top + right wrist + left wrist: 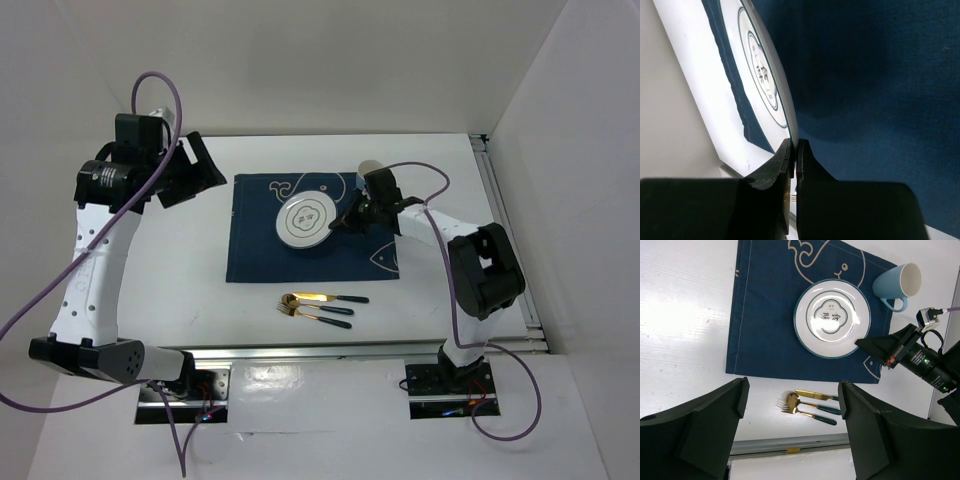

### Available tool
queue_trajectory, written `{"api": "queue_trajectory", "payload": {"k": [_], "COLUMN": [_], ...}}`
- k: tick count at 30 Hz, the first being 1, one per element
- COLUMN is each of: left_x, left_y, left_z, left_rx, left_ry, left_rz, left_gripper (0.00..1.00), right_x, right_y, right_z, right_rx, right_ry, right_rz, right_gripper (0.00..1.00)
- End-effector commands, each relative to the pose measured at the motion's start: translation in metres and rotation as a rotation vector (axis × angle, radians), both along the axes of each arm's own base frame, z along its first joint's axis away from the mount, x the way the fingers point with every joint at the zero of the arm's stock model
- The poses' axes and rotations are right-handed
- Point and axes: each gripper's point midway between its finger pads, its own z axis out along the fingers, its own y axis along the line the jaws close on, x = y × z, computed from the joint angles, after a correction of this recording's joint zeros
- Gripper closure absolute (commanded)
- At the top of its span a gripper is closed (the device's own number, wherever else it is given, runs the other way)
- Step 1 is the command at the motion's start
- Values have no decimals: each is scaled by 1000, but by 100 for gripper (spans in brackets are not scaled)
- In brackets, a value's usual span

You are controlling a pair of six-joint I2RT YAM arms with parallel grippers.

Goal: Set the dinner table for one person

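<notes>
The white plate (305,221) with a green ring and a centre emblem is over the navy whale-print placemat (255,250) on the white dinner table (190,290). My right gripper (340,222) is shut on the plate's right rim; in the right wrist view the rim (760,75) runs between the closed fingers (785,160), with the plate tilted over the cloth (880,100). My left gripper (195,170) is open and empty, held high at the table's left. From the left wrist view I see the plate (832,318) and the right gripper (865,342).
A light blue mug (897,286) stands at the placemat's far right corner, close behind the right gripper. A gold knife (325,298), spoon (300,305) and fork (305,314) with green handles lie together in front of the placemat. Metal rails (350,352) run along the near and right edges.
</notes>
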Motion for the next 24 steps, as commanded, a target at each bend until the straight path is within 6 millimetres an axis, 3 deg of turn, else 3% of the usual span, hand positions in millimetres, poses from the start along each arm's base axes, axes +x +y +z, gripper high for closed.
{"api": "queue_trajectory", "payload": {"k": [1,5,7,8,9,12,13,17,20,21,24], "left_x": [0,0,1,1,1,-4,-5,-13,-18,-20,-29], "left_y": [1,-2,-4,-4,-6,-8,-6,-11,-15,-13,-14], "left_z": [10,9,2,2,-7,-26,-33,-63,-85,-91,-114], "left_rx": [7,-6,-11,-11,-15,-10,-2,15,31,41,68], "left_ry": [-51,-51,-36,-36,-16,36,52,133,185,201,262], "left_rz": [-1,-16,-24,-24,-31,-40,-33,-49,-62,-55,-73], "left_gripper": [10,10,10,10,10,10,10,9,9,9,9], "right_x": [11,17,18,18,19,15,12,4,-8,-10,-32], "right_y": [-6,-5,0,0,-1,2,3,0,-2,-6,-22], "right_z": [28,11,8,8,3,6,4,13,20,32,38], "right_rx": [76,77,75,75,66,67,51,2,-32,-38,-128], "right_ry": [-84,-42,-38,-38,-32,-32,-32,-48,-51,-79,-89], "right_rz": [-9,-14,-5,-5,-12,-2,5,-1,-2,-5,-10], "right_gripper": [100,100,92,82,60,16,11,0,0,0,0]}}
